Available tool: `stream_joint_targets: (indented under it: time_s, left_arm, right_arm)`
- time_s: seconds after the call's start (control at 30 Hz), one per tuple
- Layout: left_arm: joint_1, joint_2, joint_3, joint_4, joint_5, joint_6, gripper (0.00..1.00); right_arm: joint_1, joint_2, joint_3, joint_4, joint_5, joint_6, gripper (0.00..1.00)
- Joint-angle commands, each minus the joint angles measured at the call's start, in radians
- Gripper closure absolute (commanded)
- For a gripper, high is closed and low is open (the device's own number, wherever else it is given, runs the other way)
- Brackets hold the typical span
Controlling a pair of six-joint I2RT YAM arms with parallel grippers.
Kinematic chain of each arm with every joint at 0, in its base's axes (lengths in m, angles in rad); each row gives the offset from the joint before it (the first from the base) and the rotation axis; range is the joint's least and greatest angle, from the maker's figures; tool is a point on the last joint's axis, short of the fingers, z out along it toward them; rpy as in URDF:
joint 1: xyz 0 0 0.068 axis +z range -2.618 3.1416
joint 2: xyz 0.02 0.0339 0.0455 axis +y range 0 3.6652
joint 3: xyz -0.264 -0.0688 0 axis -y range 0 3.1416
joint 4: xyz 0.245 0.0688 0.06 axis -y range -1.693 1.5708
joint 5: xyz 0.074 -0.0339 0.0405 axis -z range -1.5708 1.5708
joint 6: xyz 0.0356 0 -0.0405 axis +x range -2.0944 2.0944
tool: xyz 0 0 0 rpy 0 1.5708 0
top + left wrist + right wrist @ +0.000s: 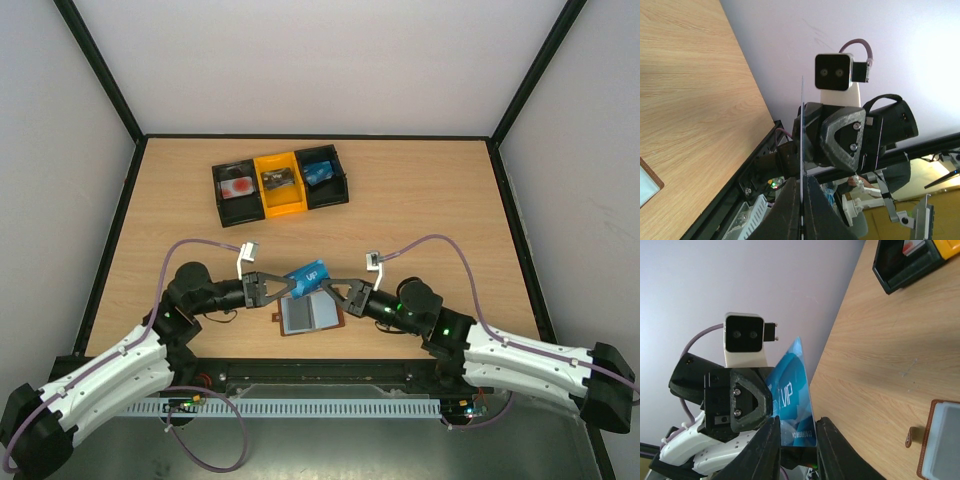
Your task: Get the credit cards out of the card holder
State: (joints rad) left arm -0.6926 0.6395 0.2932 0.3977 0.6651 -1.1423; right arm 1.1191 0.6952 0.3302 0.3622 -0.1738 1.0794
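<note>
The card holder point(312, 315) lies open and flat on the table near the front edge, its grey-blue panels facing up. It also shows in the right wrist view point(940, 440), along with its brown tab point(910, 436). My left gripper point(283, 285) is shut on one end of a bright blue credit card point(305, 276) and holds it above the holder. In the left wrist view point(802, 182) the card point(802, 125) shows edge-on between the closed fingers. My right gripper point(340, 290) faces the card's other end. Its jaws point(799, 420) stand apart, with the "VIP" card point(792, 405) between them.
A black-and-yellow three-bin tray point(283, 208) stands at the back left of the table and also shows in the right wrist view point(905, 262). Its right bin holds something blue point(320, 172). Black frame rails run along the table's edges.
</note>
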Motion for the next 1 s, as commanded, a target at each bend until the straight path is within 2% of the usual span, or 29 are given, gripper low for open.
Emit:
stream_joint_targets:
  time_s: [0.0,0.33,0.47,0.53,0.6,0.7,0.73,0.8,0.87,0.9,0.97]
  left_arm:
    - [0.002,-0.025,0.005,-0.012,0.058,0.041,0.98]
    - [0.002,-0.032,0.009,-0.018,0.088,0.064,0.98]
    - [0.002,-0.032,0.005,-0.037,0.083,0.076,0.98]
    - [0.002,-0.036,0.011,-0.071,0.071,0.089,0.96]
    - [0.002,-0.048,0.025,-0.133,0.039,0.112,0.76]
    - [0.002,-0.075,0.064,-0.256,-0.032,0.172,0.37]
    - [0.002,-0.086,0.079,-0.3,-0.058,0.195,0.3]
    - [0.002,-0.105,0.112,-0.39,-0.12,0.249,0.22]
    - [0.002,-0.113,0.146,-0.479,-0.198,0.29,0.06]
    - [0.002,-0.116,0.161,-0.52,-0.233,0.309,0.02]
    - [0.002,-0.116,0.192,-0.59,-0.289,0.346,0.01]
  right_arm:
    - [0.002,-0.059,0.061,-0.138,0.046,-0.067,0.79]
    - [0.002,-0.01,0.063,-0.096,-0.003,-0.045,0.77]
    - [0.002,-0.01,0.044,-0.059,-0.009,-0.031,0.96]
    - [0.003,-0.019,0.035,-0.046,-0.003,-0.023,0.98]
    - [0.002,-0.028,0.031,-0.045,0.018,-0.018,0.98]
    - [0.002,-0.033,0.037,-0.06,0.061,-0.023,0.98]
    - [0.002,-0.027,0.047,-0.072,0.077,-0.033,0.98]
    - [-0.003,-0.005,0.078,-0.106,0.107,-0.059,0.98]
    - [-0.018,0.029,0.121,-0.147,0.131,-0.094,0.98]
    - [-0.029,0.049,0.148,-0.173,0.145,-0.111,0.98]
    - [-0.062,0.091,0.2,-0.205,0.16,-0.147,0.98]
